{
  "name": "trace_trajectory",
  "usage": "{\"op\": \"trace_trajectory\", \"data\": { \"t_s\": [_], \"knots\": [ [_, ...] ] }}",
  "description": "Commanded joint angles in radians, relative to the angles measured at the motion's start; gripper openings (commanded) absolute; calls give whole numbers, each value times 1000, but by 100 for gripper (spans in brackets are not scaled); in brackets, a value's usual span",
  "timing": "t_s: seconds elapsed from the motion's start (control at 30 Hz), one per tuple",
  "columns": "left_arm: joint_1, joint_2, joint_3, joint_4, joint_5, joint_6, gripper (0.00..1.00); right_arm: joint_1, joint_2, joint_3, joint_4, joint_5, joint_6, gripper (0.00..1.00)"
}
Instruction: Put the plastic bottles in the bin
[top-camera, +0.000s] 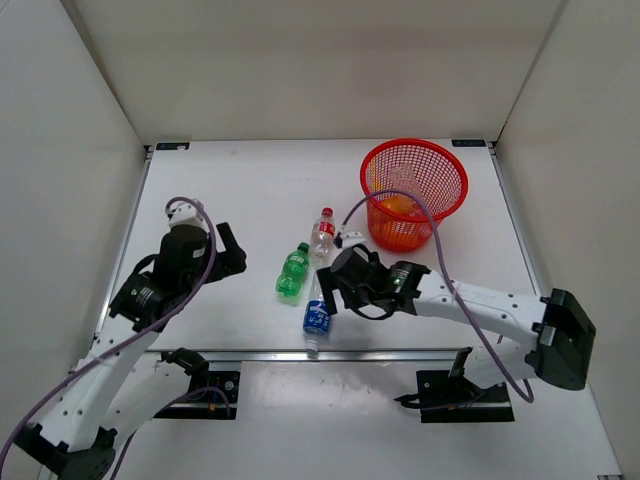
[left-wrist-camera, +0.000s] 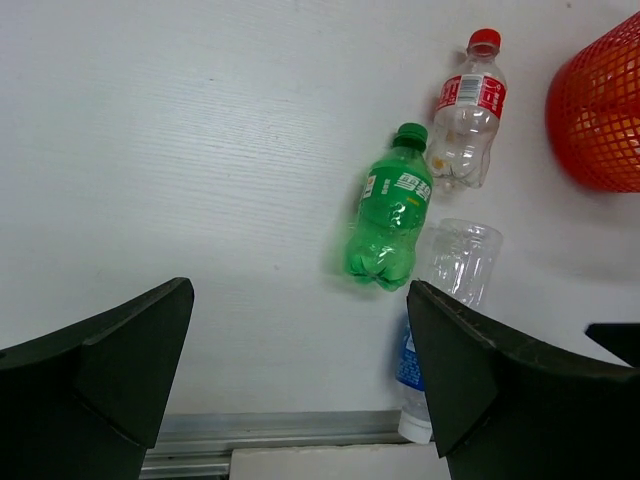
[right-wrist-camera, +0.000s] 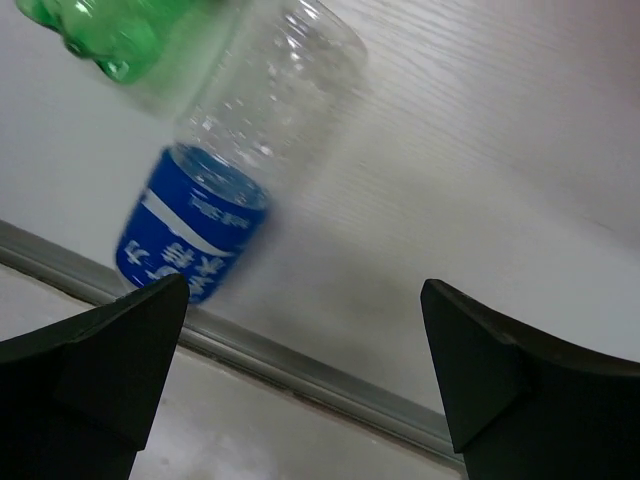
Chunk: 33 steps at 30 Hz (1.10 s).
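Note:
The red mesh bin (top-camera: 438, 165) stands at the back right with orange bottles (top-camera: 394, 208) inside. A clear red-capped bottle (top-camera: 322, 233), a green bottle (top-camera: 292, 271) and a clear blue-labelled bottle (top-camera: 317, 318) lie on the table's middle. My right gripper (top-camera: 328, 288) is open just right of the blue-labelled bottle (right-wrist-camera: 230, 170), low over the front edge, holding nothing. My left gripper (top-camera: 236, 254) is open and empty, left of the green bottle (left-wrist-camera: 390, 210). The left wrist view also shows the red-capped bottle (left-wrist-camera: 466, 110) and the bin (left-wrist-camera: 600, 110). I cannot make out a plain clear bottle.
White walls enclose the table on the left, back and right. A metal rail (right-wrist-camera: 300, 365) runs along the table's front edge, and the blue-labelled bottle's white cap (left-wrist-camera: 415, 428) reaches it. A purple cable (top-camera: 425, 215) arcs over the bin's front.

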Motion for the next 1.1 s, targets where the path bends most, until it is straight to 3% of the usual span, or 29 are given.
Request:
{"op": "trace_trajectory", "data": {
  "t_s": [0.0, 0.4, 0.67, 0.77, 0.87, 1.07],
  "knots": [
    [15, -66, -7, -92, -20, -15, 99, 20, 88, 85, 182, 10, 44, 99],
    [19, -132, -13, -114, -12, 16, 99, -6, 326, 50, 309, 57, 136, 100],
    [22, -141, -37, -116, 8, 16, 98, -58, 351, -42, 358, 47, 147, 77],
    [27, -153, -62, -108, 11, 14, 98, -63, 337, -36, 312, 70, 136, 58],
    [24, -143, -63, -88, 27, 25, 99, -58, 256, -1, 259, 80, 101, 39],
    [35, -86, -73, -44, 43, 37, 98, -100, 35, 100, 235, 0, -92, 27]
  ]
}}
